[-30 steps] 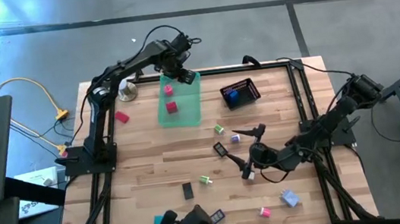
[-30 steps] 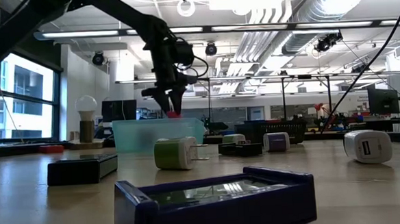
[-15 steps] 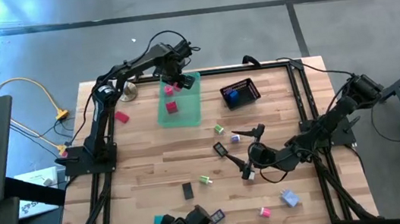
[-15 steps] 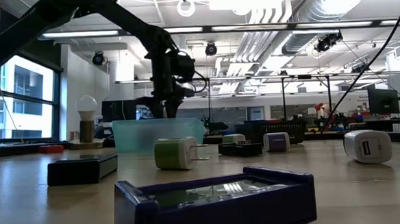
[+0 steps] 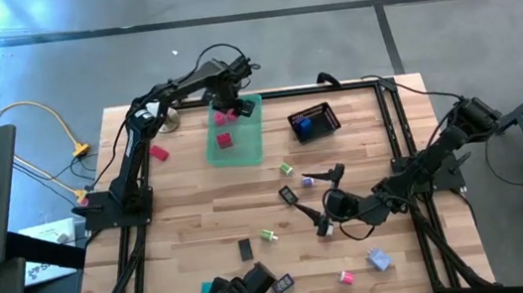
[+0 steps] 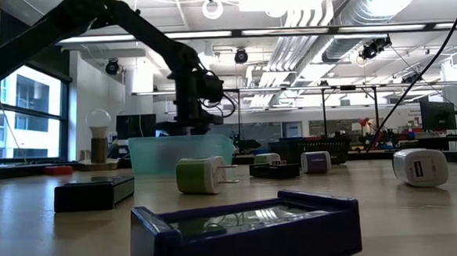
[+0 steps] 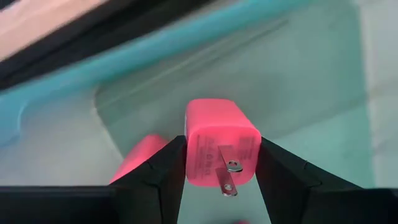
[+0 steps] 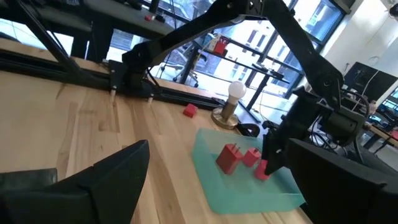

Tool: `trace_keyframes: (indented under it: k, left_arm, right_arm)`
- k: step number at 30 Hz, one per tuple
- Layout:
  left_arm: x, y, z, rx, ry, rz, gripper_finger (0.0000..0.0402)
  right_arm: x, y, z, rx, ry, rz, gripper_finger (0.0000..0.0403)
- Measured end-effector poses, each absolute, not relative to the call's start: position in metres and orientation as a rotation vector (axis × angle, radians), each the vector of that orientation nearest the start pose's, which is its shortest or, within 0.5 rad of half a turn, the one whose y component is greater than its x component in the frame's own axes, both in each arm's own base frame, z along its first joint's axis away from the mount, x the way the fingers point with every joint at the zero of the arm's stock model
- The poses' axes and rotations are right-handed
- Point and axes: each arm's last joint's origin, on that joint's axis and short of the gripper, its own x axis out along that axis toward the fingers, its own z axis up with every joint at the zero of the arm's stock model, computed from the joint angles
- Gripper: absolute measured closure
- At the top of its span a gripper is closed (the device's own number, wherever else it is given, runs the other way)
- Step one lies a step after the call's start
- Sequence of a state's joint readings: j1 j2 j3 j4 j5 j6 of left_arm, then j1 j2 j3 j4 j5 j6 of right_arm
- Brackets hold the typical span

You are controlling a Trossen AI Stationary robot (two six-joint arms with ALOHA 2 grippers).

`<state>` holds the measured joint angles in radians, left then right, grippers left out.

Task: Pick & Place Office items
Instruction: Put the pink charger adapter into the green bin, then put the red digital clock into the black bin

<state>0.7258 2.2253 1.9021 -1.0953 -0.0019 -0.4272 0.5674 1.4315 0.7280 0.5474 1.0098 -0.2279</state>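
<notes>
Pale wooden surface [image 5: 201, 224] framed by black rails, grey floor around it, an open workshop with ceiling lights beyond. Scattered across the wood — small office items: a black block [image 5: 245, 250], a green-and-white piece [image 5: 269, 235], a teal one [image 5: 206, 288], a pink one [image 5: 347, 277], a lavender one [image 5: 379, 258], a red one [image 5: 158, 153] near the left arm's base. Near the far edge, a translucent green tray [image 5: 250, 145] with a red block [image 5: 225, 140] inside; just beside it, a black mesh basket [image 5: 326, 116] holding a blue piece [image 5: 305, 122]. Left hand [image 5: 228, 106] lowered into the tray's far end, fingers [image 7: 158, 177] closed against both sides of a pink plug-shaped block [image 7: 221, 149], prongs facing the wrist camera; another pink piece [image 7: 138, 158] just beside it on the tray floor. Right hand [image 5: 324, 199] high over mid-surface, well apart from the tray, jaws spread wide, nothing between them.
</notes>
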Motion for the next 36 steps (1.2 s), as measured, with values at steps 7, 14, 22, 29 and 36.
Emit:
trace_keyframes:
  k: [7,14,22,29,36]
  left_arm:
    - [0.334,0.296,0.199,-0.858,1.220,0.870,0.0211]
    - [0.331,0.296,0.208,-0.856,1.200,0.874,0.0208]
    - [0.315,0.277,0.275,-0.792,1.075,0.876,0.0207]
    - [0.297,0.199,0.330,-0.663,1.259,0.822,0.0206]
    - [0.297,0.122,0.352,-0.462,1.400,0.558,0.0206]
  right_arm:
    - [0.259,0.136,0.239,-0.341,0.167,-0.427,0.0038]
    - [0.259,0.136,0.238,-0.346,0.171,-0.427,0.0038]
    - [0.259,0.136,0.238,-0.347,0.172,-0.427,0.0038]
    - [0.258,0.137,0.237,-0.356,0.180,-0.422,0.0038]
    - [0.257,0.139,0.235,-0.319,0.183,-0.389,0.0038]
